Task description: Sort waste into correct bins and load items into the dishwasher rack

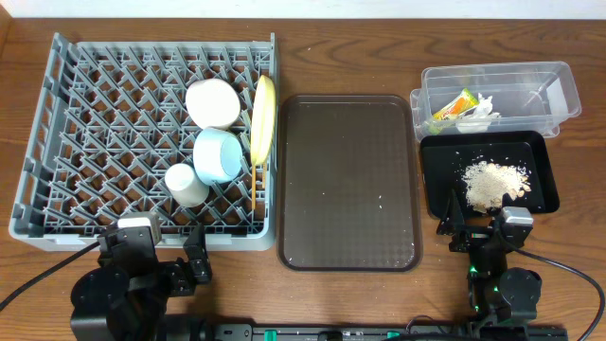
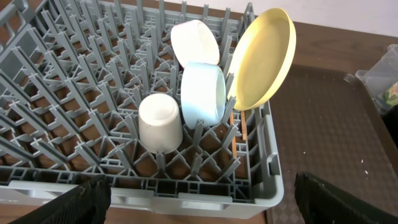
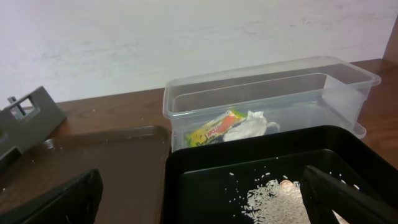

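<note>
Where the rack stands, wooden table; beyond, seemingly pale wall.

No text, label or number can be read anywhere. The snack wrapper, which lies in the clear tub at the upper right of the overhead view, has reddish print on its yellow-green face. The letters are too small and blurred to make out in any view.

Wooden table — rack, brown tray, tub, black tray
</note>
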Motion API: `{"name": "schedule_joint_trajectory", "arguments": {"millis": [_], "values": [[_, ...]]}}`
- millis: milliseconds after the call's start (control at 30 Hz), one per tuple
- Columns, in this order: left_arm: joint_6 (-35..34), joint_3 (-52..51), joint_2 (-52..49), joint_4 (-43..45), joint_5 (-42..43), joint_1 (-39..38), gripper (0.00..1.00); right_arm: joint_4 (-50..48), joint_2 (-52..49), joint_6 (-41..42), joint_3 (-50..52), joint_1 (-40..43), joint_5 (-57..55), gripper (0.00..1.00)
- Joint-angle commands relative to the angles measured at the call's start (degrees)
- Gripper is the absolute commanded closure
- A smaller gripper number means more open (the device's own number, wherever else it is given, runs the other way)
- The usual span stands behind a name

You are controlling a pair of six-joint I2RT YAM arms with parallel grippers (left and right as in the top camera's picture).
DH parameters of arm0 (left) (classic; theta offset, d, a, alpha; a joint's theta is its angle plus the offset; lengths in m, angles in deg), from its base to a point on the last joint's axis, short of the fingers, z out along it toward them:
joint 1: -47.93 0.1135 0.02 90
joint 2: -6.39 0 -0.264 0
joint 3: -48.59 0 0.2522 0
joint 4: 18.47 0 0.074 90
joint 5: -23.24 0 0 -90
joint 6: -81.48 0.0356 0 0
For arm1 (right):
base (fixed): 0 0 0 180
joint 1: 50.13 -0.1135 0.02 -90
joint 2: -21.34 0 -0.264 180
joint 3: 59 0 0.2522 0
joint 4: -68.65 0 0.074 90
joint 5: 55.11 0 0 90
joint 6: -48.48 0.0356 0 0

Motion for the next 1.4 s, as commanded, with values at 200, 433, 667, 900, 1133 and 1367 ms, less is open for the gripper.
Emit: {"name": "schedule_joint_trajectory", "arguments": {"millis": [200,433,667,900,1133,1367], "values": [[2.3,-5.9,4.2,0.3,-4.1,-0.2,0.04,0.2,0.4,-1.0,0.1,0.1,0.0,0.01],[0.6,-23.7,13.8,14.9,-4.2,-0.2,0.04,0.2,0.4,-1.0,0.1,0.1,0.0,0.01],[-2.3,-37.3,19.7,31.6,-4.2,-0.2,0.04,0.2,0.4,-1.0,0.1,0.1,0.0,0.01],[-1.8,-45.5,19.7,51.4,-4.2,-0.2,0.04,0.2,0.4,-1.0,0.1,0.1,0.0,0.01],[1.8,-49.9,19.7,60.0,-4.2,-0.2,0.04,0.2,0.4,-1.0,0.1,0.1,0.0,0.01],[2.0,-49.9,19.6,53.0,-3.8,-0.2,0.04,0.2,0.4,-1.0,0.1,0.1,0.0,0.01]]}}
